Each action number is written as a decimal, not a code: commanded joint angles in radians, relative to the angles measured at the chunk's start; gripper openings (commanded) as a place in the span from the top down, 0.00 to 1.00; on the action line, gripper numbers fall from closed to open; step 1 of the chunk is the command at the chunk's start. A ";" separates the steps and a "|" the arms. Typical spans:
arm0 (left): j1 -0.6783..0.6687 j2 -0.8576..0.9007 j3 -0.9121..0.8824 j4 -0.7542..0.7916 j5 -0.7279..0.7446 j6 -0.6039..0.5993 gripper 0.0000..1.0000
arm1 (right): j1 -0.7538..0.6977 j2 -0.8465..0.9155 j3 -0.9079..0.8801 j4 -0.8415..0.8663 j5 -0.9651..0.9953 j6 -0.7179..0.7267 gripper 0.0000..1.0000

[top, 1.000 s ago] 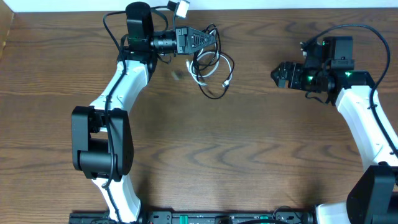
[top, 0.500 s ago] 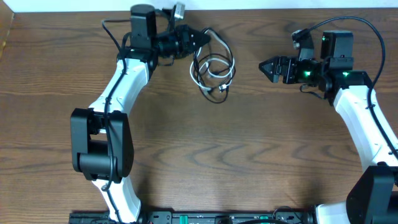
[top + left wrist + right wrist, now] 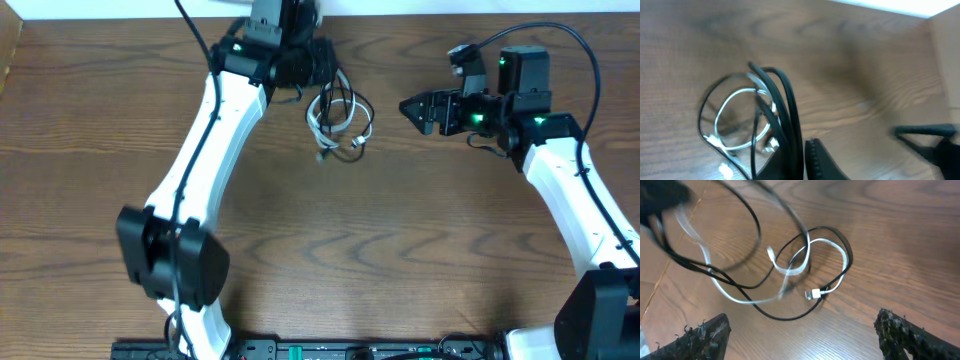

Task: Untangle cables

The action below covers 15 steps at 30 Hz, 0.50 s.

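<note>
We watch the left pincer point(image 3: 322, 66), clamped on the cables point(image 3: 322, 115), hold them near twelve o'clock on the bench point(image 3: 400, 250) — the right pincer point(image 3: 408, 106), spread wide, nears from three o'clock, seemingly to pull one free.

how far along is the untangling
Done: nothing yet; the black and white cables are one looped bundle. In hand: the left gripper is shut on the bundle's top, with some strands lifted. The right gripper is open, facing the loops and holding nothing. Left: grip a second strand, pull the two cords apart and lay them down separately.
</note>
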 commanded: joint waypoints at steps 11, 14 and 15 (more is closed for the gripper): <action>-0.011 -0.149 0.095 -0.046 0.104 0.055 0.65 | 0.103 -0.003 0.002 0.111 0.089 0.219 0.23; -0.011 -0.163 0.095 -0.048 0.097 0.060 0.68 | 0.127 -0.003 0.002 0.109 0.150 0.244 0.23; -0.010 -0.164 0.095 -0.050 0.096 0.064 0.68 | 0.130 -0.003 0.002 0.107 0.158 0.248 0.23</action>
